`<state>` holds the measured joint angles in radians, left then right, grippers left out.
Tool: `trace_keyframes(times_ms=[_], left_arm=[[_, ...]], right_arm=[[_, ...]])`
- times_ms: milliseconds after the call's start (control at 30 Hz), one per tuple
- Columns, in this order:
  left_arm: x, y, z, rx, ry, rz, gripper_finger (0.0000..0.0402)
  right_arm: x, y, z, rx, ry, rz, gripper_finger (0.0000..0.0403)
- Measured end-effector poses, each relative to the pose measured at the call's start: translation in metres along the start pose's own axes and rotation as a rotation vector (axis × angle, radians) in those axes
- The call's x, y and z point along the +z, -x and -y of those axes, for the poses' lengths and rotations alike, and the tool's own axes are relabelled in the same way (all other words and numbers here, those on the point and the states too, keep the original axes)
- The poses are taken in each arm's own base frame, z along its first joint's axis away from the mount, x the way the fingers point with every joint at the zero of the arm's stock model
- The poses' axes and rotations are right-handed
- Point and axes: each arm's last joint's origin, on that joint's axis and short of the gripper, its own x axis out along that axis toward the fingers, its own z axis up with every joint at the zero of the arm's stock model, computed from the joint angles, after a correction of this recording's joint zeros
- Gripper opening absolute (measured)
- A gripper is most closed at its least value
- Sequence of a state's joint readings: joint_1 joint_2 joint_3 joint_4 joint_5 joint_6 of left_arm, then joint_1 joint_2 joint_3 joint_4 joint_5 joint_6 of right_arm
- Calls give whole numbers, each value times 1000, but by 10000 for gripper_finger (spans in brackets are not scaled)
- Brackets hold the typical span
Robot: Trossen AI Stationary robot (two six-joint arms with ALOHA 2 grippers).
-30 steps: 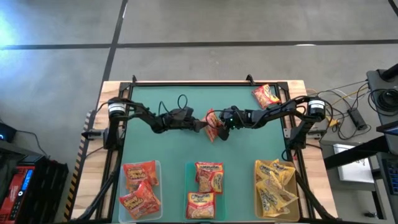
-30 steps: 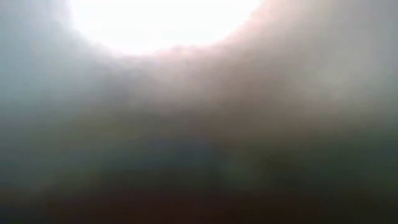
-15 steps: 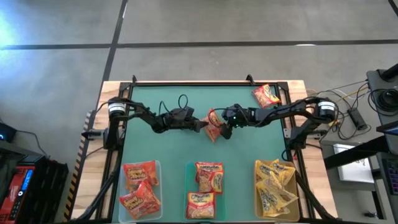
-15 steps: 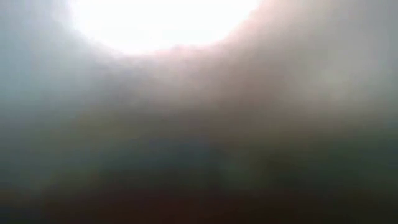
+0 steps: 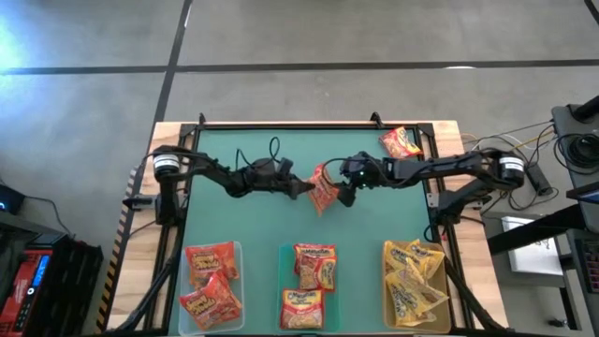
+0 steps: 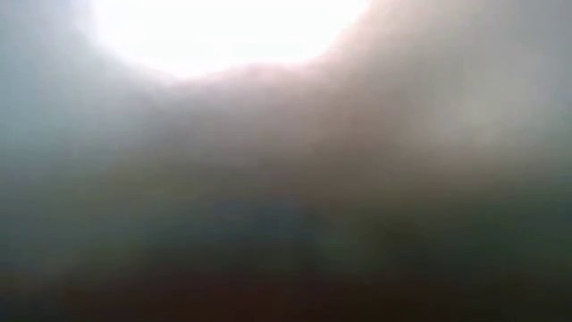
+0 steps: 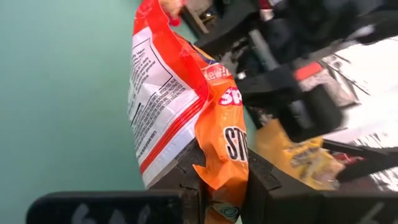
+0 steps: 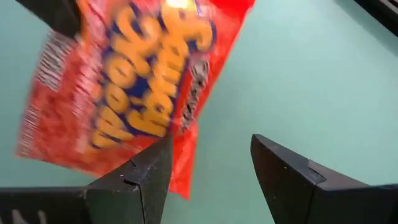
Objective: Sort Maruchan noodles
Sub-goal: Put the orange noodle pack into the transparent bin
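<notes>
An orange-red Maruchan noodles packet (image 5: pixel 324 192) (image 7: pixel 180 93) (image 8: pixel 130 87) is at mid-table, between my two grippers. My left gripper (image 5: pixel 307 187) (image 7: pixel 222 168) comes from the table's left and is shut on it. My right gripper (image 5: pixel 343 187) (image 8: pixel 211 158) stands open just right of the packet, whose corner shows in the gap beside one finger. Another red packet (image 5: pixel 401 143) lies flat at the far right of the green mat. The low view shows only haze. My left gripper pinches one crumpled edge of the packet (image 7: pixel 227 149) between its two fingers, coming nearly level from the table's left. The rest of the packet stands out beyond the fingertips toward the right arm, its printed back showing. My right gripper: I cannot tell whether its finger (image 8: pixel 140 177) touches the packet's corner.
Three shallow bins line the near edge: the left one (image 5: pixel 241 281) holds red packets, the middle one (image 5: pixel 280 271) orange-red ones, the right one (image 5: pixel 384 281) yellow ones. A raised frame (image 5: pixel 281 124) borders the mat. Cables lie off the table's right.
My left gripper has risen a little with the packet, which now stands slightly higher and more spread out in the high view. My right arm has lifted and its elbow has swung toward the table's right, while its gripper stays close beside the packet.
</notes>
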<state>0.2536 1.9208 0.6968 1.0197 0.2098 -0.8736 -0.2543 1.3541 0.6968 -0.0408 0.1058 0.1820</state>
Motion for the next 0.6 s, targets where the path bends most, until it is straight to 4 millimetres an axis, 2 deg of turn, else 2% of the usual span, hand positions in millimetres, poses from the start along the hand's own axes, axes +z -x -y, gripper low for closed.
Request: trace_keyframes(times_ms=[133,333,467,600], left_arm=[[9,4,10,-61,-41,-3,38],[26,17,28,-136,-93,-53,38],[32,28,38,-80,-138,-115,38],[41,42,53,-61,-145,-128,38]], right_arm=[[-2,5,3,-33,26,-32,205],[-9,15,10,-204,39,-93,205],[-12,22,15,-309,57,-127,205],[-16,30,21,-502,88,-143,205]])
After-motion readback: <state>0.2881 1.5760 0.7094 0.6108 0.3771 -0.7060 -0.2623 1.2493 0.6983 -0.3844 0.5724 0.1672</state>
